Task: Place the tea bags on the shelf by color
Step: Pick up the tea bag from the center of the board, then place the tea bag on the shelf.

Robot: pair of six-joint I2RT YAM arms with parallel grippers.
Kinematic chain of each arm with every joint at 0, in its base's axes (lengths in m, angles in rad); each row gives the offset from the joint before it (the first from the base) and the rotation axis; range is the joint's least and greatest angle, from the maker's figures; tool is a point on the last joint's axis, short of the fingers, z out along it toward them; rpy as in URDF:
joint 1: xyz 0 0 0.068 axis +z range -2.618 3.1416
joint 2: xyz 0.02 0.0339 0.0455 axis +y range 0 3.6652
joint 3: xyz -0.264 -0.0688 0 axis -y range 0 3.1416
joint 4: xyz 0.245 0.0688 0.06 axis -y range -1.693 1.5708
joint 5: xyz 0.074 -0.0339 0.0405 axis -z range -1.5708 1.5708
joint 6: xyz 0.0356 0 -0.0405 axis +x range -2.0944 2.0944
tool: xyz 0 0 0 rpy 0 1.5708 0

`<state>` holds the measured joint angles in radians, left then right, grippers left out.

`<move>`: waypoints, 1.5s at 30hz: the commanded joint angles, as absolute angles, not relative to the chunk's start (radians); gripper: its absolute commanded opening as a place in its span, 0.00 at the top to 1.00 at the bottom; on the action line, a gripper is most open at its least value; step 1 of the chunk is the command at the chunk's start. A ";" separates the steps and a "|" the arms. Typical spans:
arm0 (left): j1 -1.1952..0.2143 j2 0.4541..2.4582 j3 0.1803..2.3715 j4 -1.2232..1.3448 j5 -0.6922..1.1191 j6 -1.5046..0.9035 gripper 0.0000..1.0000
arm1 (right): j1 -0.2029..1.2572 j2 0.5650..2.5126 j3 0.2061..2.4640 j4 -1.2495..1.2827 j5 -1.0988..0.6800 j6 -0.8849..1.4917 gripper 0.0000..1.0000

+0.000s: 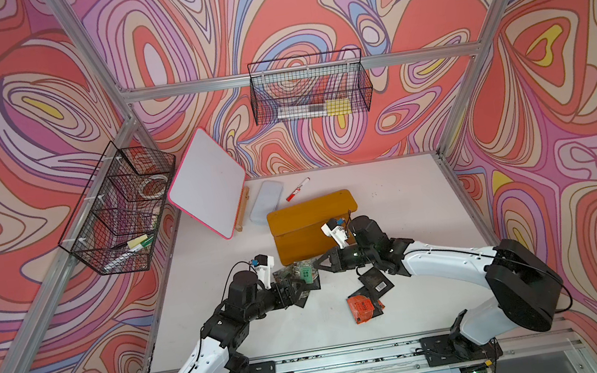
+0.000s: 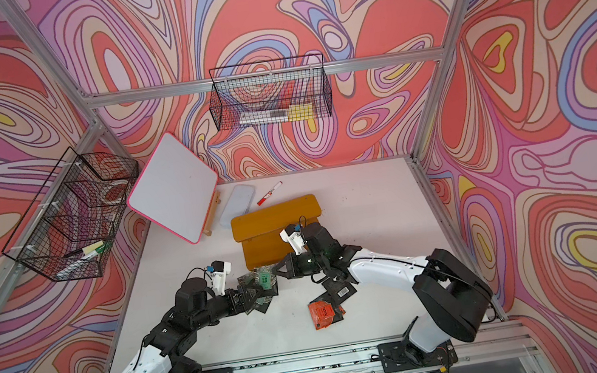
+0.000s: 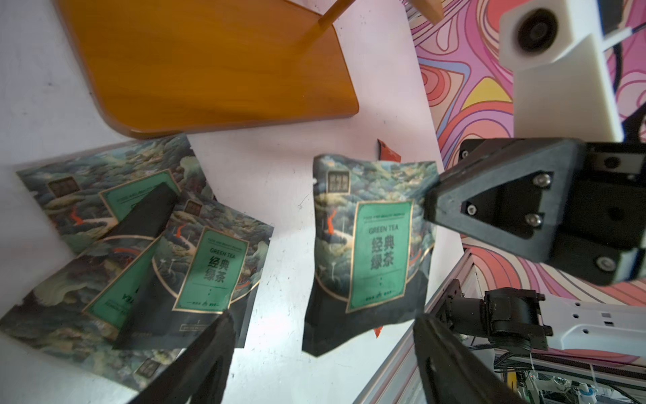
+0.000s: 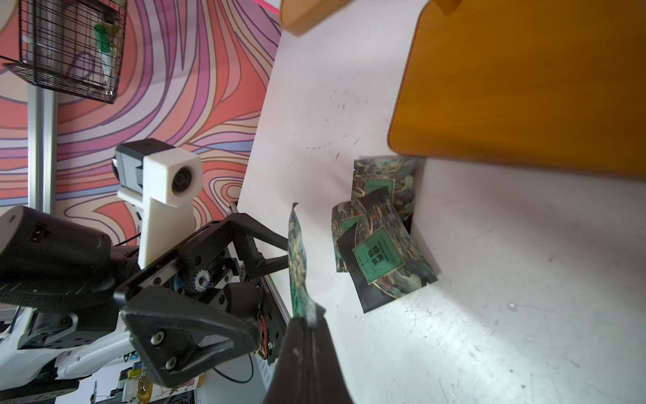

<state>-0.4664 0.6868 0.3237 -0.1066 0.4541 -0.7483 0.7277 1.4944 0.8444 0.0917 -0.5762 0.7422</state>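
Observation:
My right gripper (image 4: 309,321) is shut on one edge of a green-label tea bag (image 3: 370,245), holding it above the table in front of the shelf (image 1: 314,225). That bag (image 1: 306,273) hangs between the two grippers in both top views. My left gripper (image 3: 325,363) is open, its fingers spread just short of the bag's lower edge. A pile of green tea bags (image 3: 140,245) lies on the table by the shelf's lower step (image 4: 524,87). Orange-red tea bags (image 1: 363,307) and a black-backed one (image 1: 375,281) lie under the right arm. Both mustard-yellow shelf boards are bare.
A pink-edged whiteboard (image 1: 207,184) leans at the back left. Beside it lie a translucent case (image 1: 266,201) and a red marker (image 1: 297,189). Black wire baskets hang on the back wall (image 1: 308,87) and the left wall (image 1: 117,209).

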 commanded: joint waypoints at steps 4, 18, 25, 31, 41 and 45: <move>-0.469 0.601 0.446 -0.214 0.384 -0.711 0.04 | 0.652 1.444 0.975 -0.098 -0.626 0.612 1.00; -0.452 0.673 0.709 -0.439 0.117 -0.654 0.01 | 0.561 1.683 1.399 -0.350 -0.710 0.479 1.00; -0.450 0.669 0.709 -0.449 0.046 -0.641 0.01 | 0.531 1.845 1.581 -0.420 -0.748 0.438 1.00; -0.446 0.669 0.715 -0.445 0.020 -0.633 0.01 | 0.514 1.952 1.700 -0.444 -0.779 0.428 1.00; -0.444 0.643 0.651 -0.384 0.046 -0.682 0.01 | 0.507 2.090 1.838 -0.458 -0.836 0.420 1.00; -0.443 0.637 0.641 -0.383 0.052 -0.689 0.01 | 0.505 2.141 1.896 -0.471 -0.862 0.422 1.00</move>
<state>-0.4507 0.6487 0.6567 -0.4107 0.0441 -0.6777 0.5114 2.1094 1.8572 -0.4507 -0.8223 0.4347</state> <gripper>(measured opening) 0.993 0.042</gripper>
